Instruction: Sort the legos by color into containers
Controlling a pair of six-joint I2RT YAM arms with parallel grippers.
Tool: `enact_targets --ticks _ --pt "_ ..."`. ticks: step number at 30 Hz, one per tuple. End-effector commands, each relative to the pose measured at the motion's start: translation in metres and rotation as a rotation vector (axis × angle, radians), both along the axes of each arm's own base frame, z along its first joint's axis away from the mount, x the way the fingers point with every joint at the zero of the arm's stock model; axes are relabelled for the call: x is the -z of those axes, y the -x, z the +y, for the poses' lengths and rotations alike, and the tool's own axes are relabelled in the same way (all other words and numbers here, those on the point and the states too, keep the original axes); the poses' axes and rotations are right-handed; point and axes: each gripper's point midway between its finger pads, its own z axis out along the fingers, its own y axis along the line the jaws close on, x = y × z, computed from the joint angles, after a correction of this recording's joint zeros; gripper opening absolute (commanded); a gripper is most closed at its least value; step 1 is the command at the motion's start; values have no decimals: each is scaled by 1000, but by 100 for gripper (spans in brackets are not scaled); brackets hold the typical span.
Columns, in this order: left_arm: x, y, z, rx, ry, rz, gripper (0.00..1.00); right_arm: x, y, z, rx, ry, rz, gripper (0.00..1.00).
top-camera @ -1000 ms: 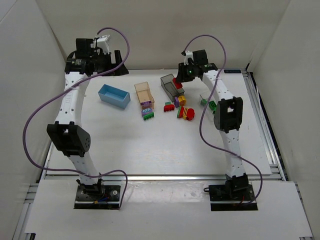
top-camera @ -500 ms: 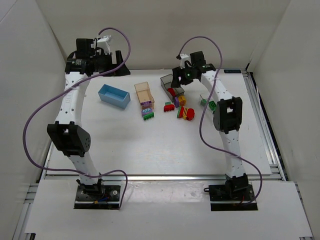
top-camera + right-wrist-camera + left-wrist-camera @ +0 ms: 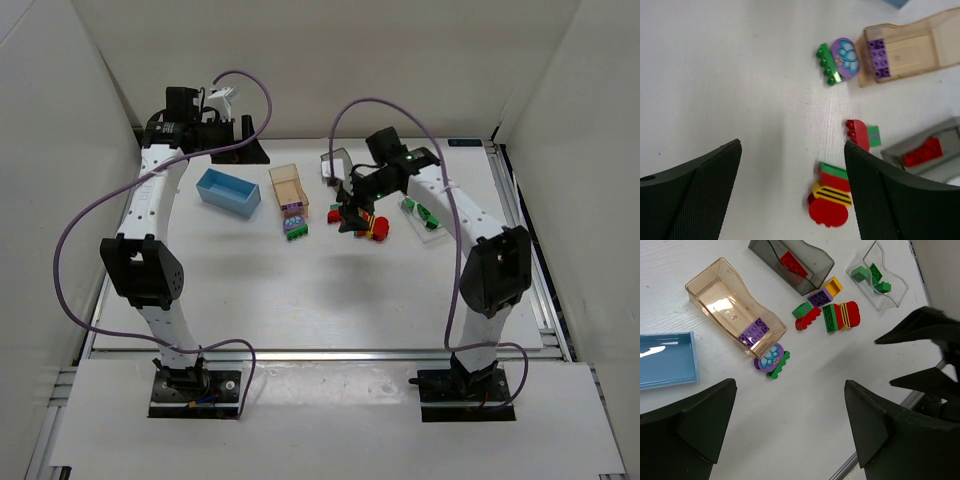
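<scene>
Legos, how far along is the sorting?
Done: purple brick in tan bin, red brick in grey bin, green bricks in clear bin. In hand: nothing; right gripper hangs open over the table. Left: several mixed-colour clumps on the table; blue bin holds nothing.

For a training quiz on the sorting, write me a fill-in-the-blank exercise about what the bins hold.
The lego brick inside the dark smoky grey plastic bin is ___.
The plastic brick inside the translucent tan-orange plastic bin is ___.
The small bricks inside the clear colourless plastic bin are all ___.
Missing words: red, purple, green.
</scene>
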Motion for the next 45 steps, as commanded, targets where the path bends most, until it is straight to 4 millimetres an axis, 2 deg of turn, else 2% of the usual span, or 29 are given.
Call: enact_targets --ticks 1,5,11,13,14,15,17,23,33,42,45 --pt "-11 6 -2 33 8 -33 100 33 -3 11 -131 39 -84 86" --pt "-13 7 2 29 12 -35 99 46 -17 24 -155 52 -107 86" --pt "-9 9 3 25 7 -22 99 66 -62 43 -148 65 -122 87" --pt "-9 8 3 22 3 -26 99 70 -70 45 -155 81 -134 87" --pt "-8 8 5 17 4 -20 100 65 -77 46 -153 80 -146 87" --pt "-9 8 6 15 4 -23 99 77 -79 47 -160 91 -125 87" --pt "-9 6 9 9 5 -23 99 84 -85 48 -167 106 -123 87" --pt "-10 4 16 -5 7 -23 99 104 -94 42 -186 149 -114 86" --pt "-8 0 16 -4 19 -14 99 139 -110 17 -163 221 -76 86" --pt "-5 -2 17 -6 17 -8 99 156 -120 14 -156 240 -68 85" --pt "-3 -4 19 -14 13 -7 99 161 -117 13 -168 244 -57 84"
